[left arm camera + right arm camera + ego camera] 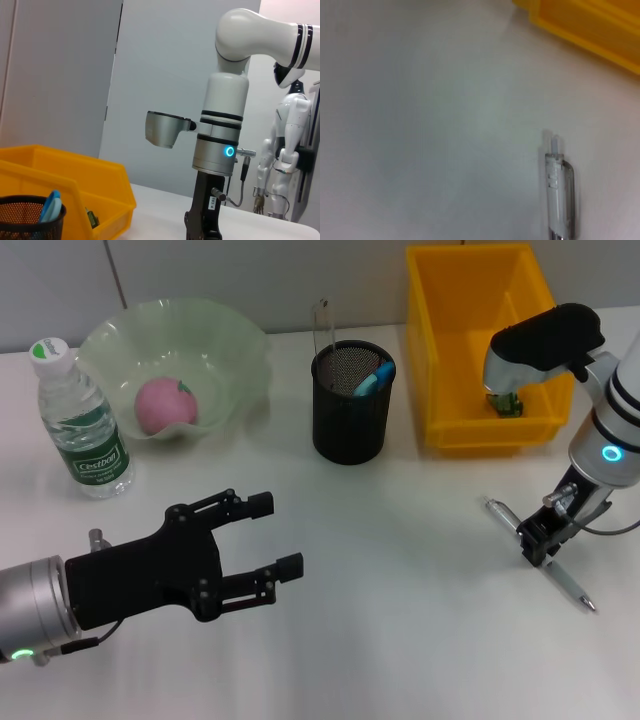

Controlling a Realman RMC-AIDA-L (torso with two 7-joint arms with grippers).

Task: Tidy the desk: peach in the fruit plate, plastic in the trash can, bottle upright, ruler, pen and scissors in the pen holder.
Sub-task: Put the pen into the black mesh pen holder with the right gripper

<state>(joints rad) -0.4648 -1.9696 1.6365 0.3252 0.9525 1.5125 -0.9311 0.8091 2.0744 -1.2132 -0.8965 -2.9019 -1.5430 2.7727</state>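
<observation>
A clear pen [540, 555] lies slantwise on the white desk at the right; the right wrist view shows the pen [561, 195] up close. My right gripper [537, 540] is lowered right over its middle. My left gripper [277, 535] hovers open and empty at the front left. The pink peach [165, 405] rests in the green fruit plate [235, 340]. The water bottle [80, 425] stands upright at the far left. The black mesh pen holder [348, 430] holds blue-handled scissors [373, 378] and a clear ruler [322, 325].
The yellow bin [480, 435] stands at the back right with a small greenish item [508, 408] inside, just behind my right arm. The left wrist view shows the bin [65, 185], the pen holder [30, 217] and my right arm [220, 140].
</observation>
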